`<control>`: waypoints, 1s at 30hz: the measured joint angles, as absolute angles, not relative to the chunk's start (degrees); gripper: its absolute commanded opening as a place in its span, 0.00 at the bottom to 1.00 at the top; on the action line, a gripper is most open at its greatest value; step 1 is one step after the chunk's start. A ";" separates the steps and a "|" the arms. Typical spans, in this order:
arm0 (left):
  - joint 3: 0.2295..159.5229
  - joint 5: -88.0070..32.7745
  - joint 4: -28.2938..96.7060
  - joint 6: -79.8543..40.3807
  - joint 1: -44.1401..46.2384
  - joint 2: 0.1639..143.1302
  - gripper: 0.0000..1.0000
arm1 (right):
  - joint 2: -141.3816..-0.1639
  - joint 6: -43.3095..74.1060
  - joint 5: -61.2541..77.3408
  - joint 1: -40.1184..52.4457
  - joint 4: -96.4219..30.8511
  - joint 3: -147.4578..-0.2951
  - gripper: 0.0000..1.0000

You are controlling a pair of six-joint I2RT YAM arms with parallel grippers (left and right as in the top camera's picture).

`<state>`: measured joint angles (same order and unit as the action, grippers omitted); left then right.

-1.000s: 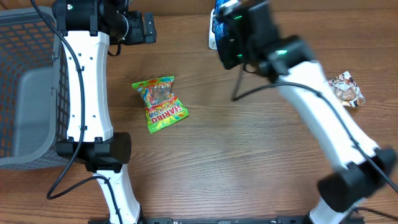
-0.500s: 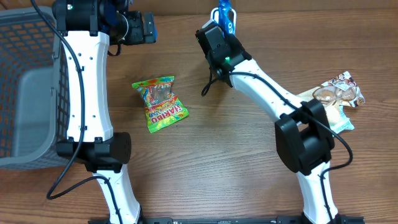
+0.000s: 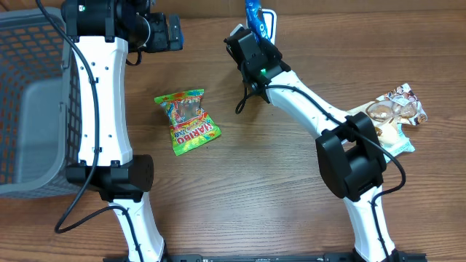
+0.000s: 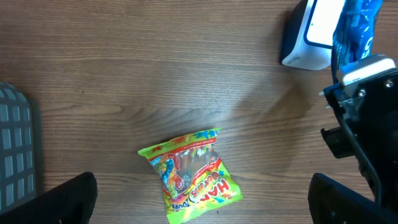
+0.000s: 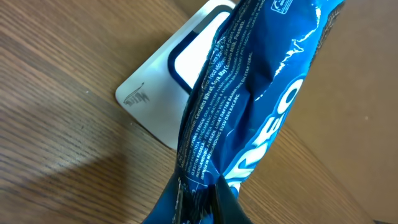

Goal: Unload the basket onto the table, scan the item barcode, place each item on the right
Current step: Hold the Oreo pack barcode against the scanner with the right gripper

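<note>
Wood-grain brown tabletop (image 3: 240,189) carries everything here: one basket, one scanner, four snack packets and two white-and-black arms. At the far left stands the grey plastic mesh basket (image 3: 29,94), its walls an open grid. Beside it the left gripper (image 3: 169,33) hangs near the table's far edge, its dark fingers (image 4: 65,199) spread wide apart with nothing between them. Below it, flat on the wood, lies one glossy green gummy-candy bag (image 3: 188,120) with a clear window and red and yellow print, touching nothing else.

Right of centre, the right gripper (image 3: 255,35) is pinched tight on the bottom seam of a shiny blue crinkled foil cookie packet (image 5: 261,87), which stands upright. The packet is held just over the white flat scanner with a dark blue frame (image 5: 161,87) at the table's far edge; whether the two touch cannot be told.

At the far right lie two more packets, overlapping: a crumpled brown-and-white wrapper (image 3: 399,108) on a pale teal one (image 3: 397,138).
</note>
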<state>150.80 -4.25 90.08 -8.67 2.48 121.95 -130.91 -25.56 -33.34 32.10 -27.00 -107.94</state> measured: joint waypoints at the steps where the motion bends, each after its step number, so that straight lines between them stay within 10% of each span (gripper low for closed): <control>1: 150.80 -4.25 90.08 -8.67 2.48 121.97 1.00 | -131.00 -25.61 -33.21 32.01 -27.11 -107.94 0.04; 30: 150.80 -4.25 90.06 -8.67 2.48 121.97 1.00 | -131.70 -24.18 -28.45 29.71 -31.11 -107.94 0.04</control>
